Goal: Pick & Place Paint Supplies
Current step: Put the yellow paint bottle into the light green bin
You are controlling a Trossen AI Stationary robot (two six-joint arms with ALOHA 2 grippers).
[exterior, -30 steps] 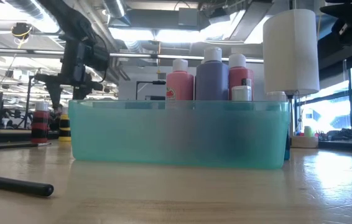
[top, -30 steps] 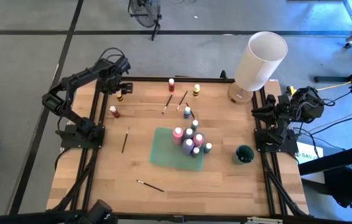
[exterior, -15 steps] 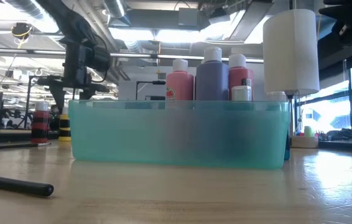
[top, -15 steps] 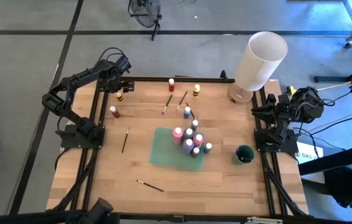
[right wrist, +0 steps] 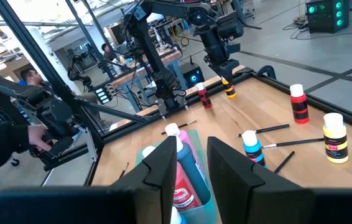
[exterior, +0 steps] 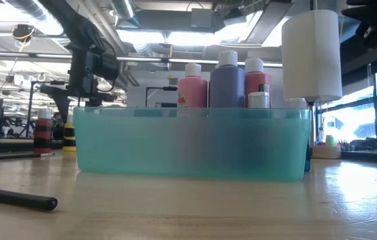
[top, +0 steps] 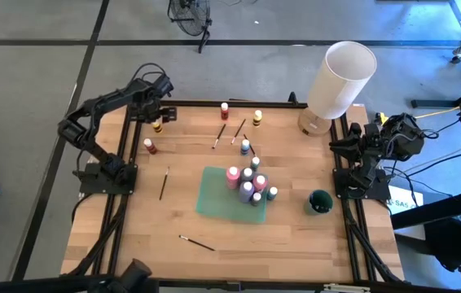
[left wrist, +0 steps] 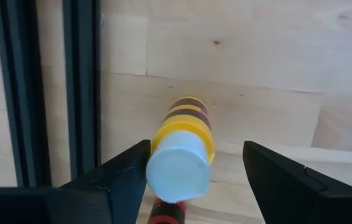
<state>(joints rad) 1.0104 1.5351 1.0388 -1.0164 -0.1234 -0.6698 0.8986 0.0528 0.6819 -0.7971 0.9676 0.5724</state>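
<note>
Roughly halfway, I'd say. Going left to right in the high view: the left tool (top: 159, 116) hovers over the yellow-and-black bottle (top: 158, 127) at the desk's (top: 133, 236) far-left corner, jaws spread wide with nothing in them yet. Just near it stands a red bottle (top: 150, 146), then a loose brush (top: 164, 183), and another brush (top: 196, 242) toward the near edge. The green tray (top: 212, 203) in the middle already holds a cluster of about half a dozen bottles, pink and purple among them. Behind it, a red bottle (top: 224, 111), a yellow one (top: 256, 119), a blue one (top: 245, 147) and a few brushes are waiting. The right tool (top: 346, 148) is parked at the right edge, jaws narrow, empty as far as I can tell.

The left wrist view shows what the overhead can't: the white cap of that yellow bottle sits between the open fingers (left wrist: 124, 175), closer to one. The low view shows how far the bottles poke above the tray wall.
</note>
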